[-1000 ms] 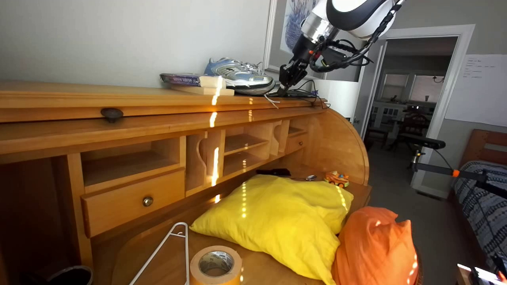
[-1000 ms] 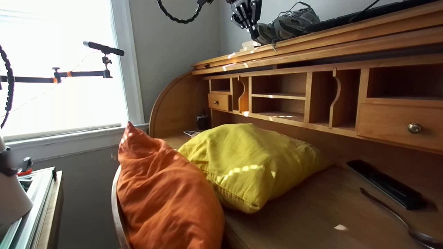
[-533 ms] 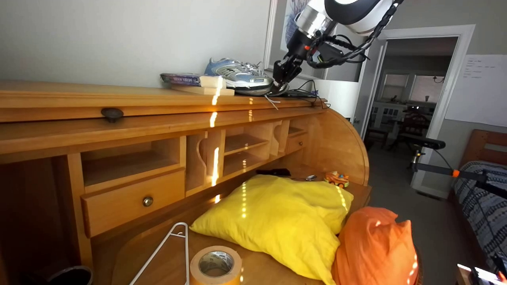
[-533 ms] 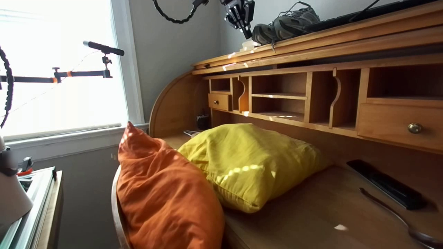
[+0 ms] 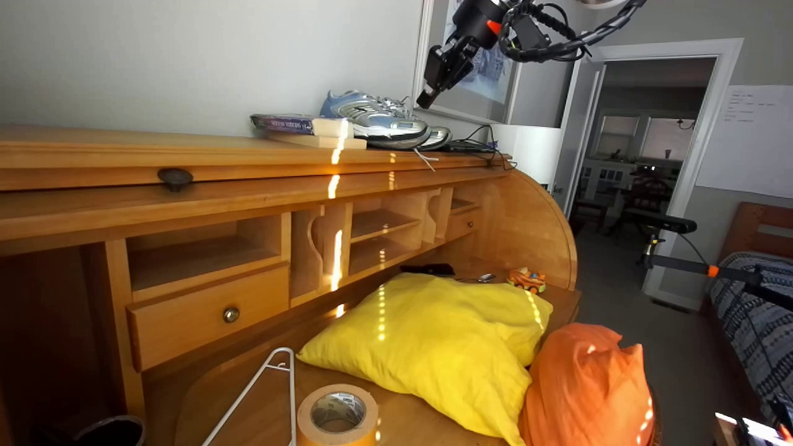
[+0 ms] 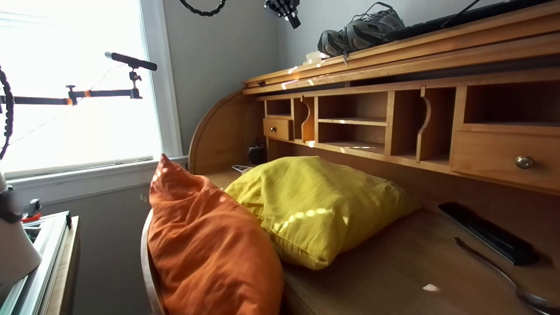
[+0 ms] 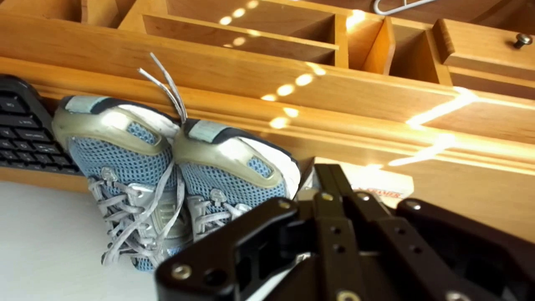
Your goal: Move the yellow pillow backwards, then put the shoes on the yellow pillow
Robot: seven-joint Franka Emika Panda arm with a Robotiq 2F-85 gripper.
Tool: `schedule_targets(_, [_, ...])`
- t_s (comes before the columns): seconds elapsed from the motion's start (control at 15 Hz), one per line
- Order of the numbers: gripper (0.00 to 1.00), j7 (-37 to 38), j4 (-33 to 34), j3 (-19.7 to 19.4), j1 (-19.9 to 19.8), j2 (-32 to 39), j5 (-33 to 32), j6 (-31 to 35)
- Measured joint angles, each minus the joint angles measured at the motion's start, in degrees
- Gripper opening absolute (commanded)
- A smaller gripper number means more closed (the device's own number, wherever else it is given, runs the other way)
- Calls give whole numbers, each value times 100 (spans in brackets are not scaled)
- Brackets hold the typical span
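The yellow pillow (image 5: 427, 341) lies on the desk's writing surface in both exterior views, its plain fabric slightly creased. Up on the desk's top ledge the grey-blue mesh shoes (image 5: 372, 121) sit side by side. From the wrist camera, the two toes show, the left shoe (image 7: 119, 154) and the right shoe (image 7: 230, 171), with grey laces hanging over the edge. My gripper (image 5: 426, 98) hovers above the ledge, apart from the shoes. Its fingertips (image 7: 324, 169) meet with nothing between them, just right of the right shoe and over a book. The shoe heels are partly cut off or covered in the wrist view.
An orange bag-like cushion (image 6: 214, 249) leans against the pillow. Books (image 5: 303, 127) and a black keyboard (image 7: 25, 133) flank the shoes on the ledge. A tape roll (image 5: 337, 415), a white hanger (image 5: 282, 365), a spoon (image 6: 503, 275) and a black case (image 6: 488, 234) lie on the desk.
My gripper has risen from beside the shoe toes to above the ledge, drawing away from the shoes. Shoes and pillow stay where they were; the fingers stay together.
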Motion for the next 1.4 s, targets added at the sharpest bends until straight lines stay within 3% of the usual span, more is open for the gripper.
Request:
schedule_targets(1.07, [0, -632, -9, -414, -34, 561, 196, 1817])
schedule_targets(1.4, [0, -809, 1, -587, -49, 752, 540, 1950])
